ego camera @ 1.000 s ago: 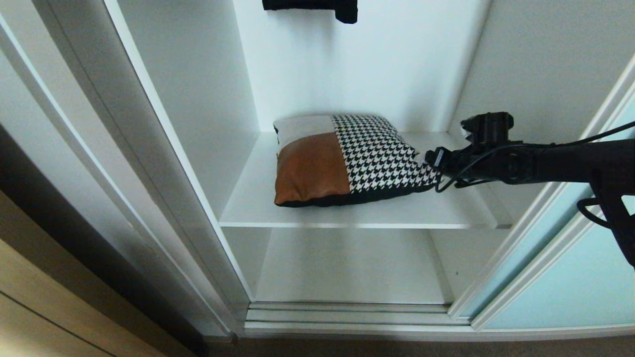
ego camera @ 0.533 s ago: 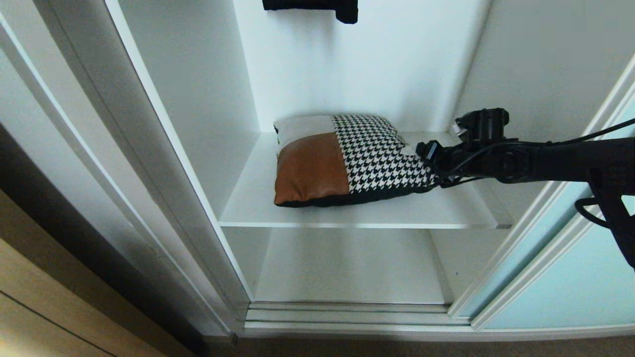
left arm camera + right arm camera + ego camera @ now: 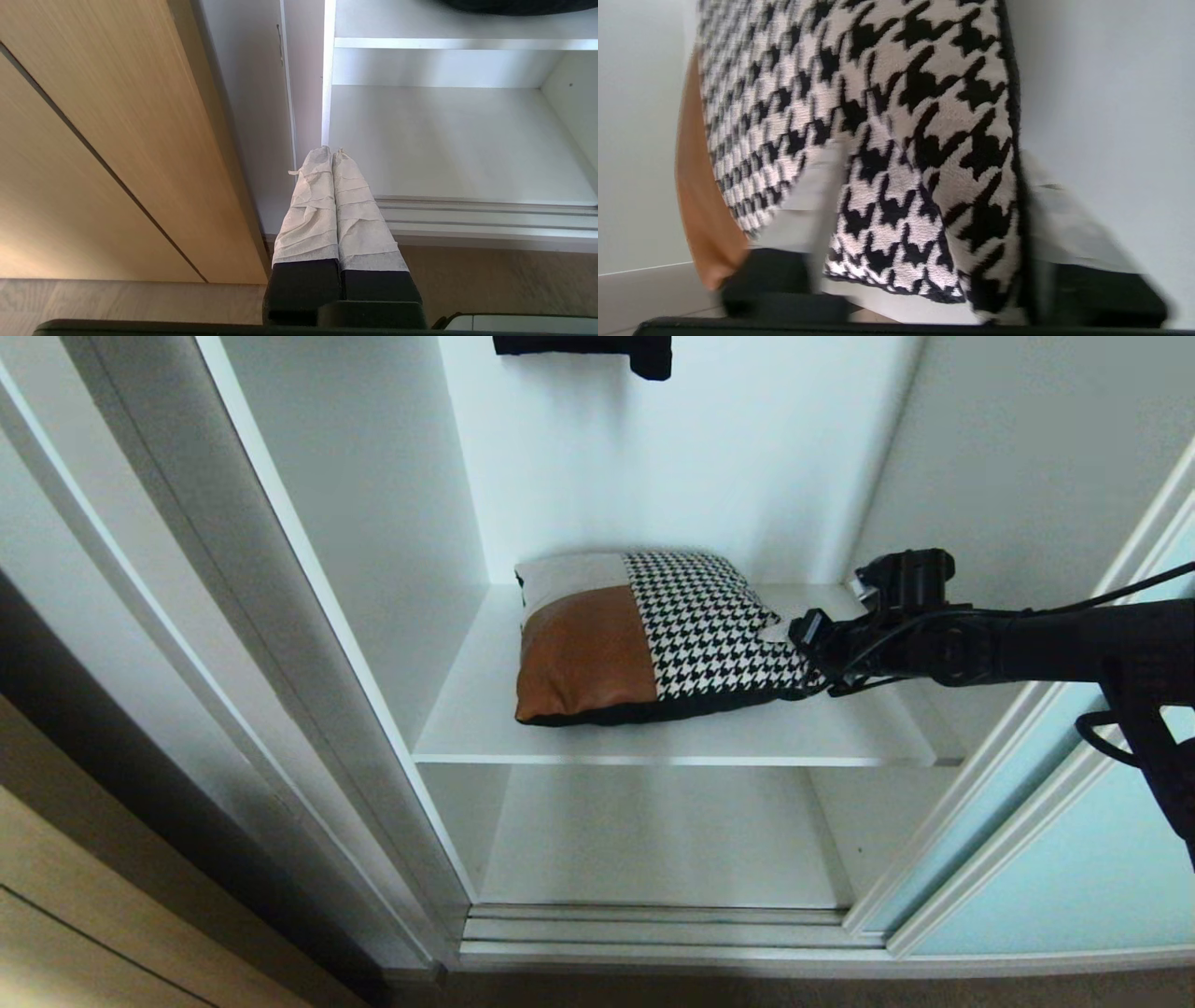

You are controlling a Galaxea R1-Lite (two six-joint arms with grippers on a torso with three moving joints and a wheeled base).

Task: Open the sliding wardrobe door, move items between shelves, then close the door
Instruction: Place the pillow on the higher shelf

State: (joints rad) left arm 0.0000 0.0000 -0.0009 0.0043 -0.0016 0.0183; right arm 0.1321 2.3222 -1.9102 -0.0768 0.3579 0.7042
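Observation:
The patchwork cushion (image 3: 644,635) lies flat on the upper white shelf (image 3: 672,742), rust-brown at the front left, houndstooth on the right. My right gripper (image 3: 792,649) reaches in from the right at the cushion's near right corner. In the right wrist view that houndstooth corner (image 3: 901,140) fills the gap of the right gripper (image 3: 934,154); its jaws are open, one padded finger on each side. The sliding wardrobe door (image 3: 1074,859) stands pushed to the right. My left gripper (image 3: 332,151) is shut and empty, low before the wardrobe.
A second white shelf (image 3: 653,840) lies bare below the first, behind the floor track (image 3: 653,929). A black garment (image 3: 597,347) hangs at the top. The white frame post (image 3: 308,663) bounds the opening on the left, with a light wooden panel (image 3: 93,140) beyond it.
My right gripper has slid a little left onto the cushion's corner, its wrist has rolled, and its fingers have drawn closer together. The cushion and left arm have stayed put.

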